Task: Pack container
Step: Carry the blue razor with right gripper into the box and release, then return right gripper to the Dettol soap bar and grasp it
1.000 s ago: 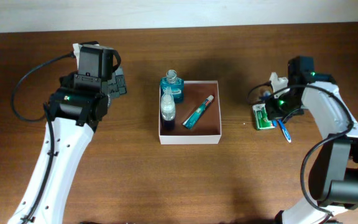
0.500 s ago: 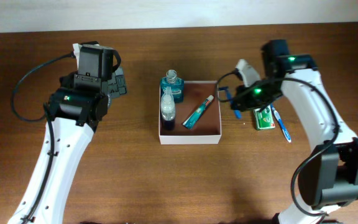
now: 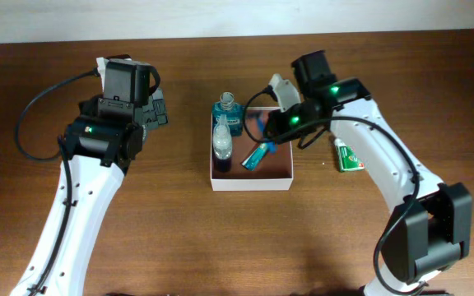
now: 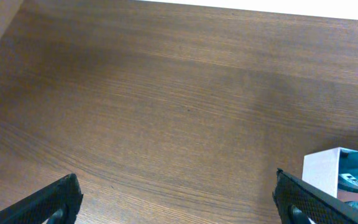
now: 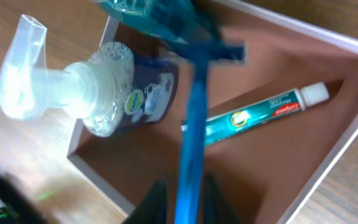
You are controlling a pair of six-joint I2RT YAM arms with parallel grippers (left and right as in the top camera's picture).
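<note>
The container sits at the table's centre, already holding a toothpaste tube and a pump bottle. The right gripper has swung in from 3 o'clock to hang over its 1 o'clock corner, fingers bracketing a blue razor; whether they are pinching or loosening, I cannot tell. A drop looks near. The left gripper waits, spread wide, at 9 o'clock.

The wooden table carries 1 container, a teal bottle at its far-left corner, and a green packet to its right.
</note>
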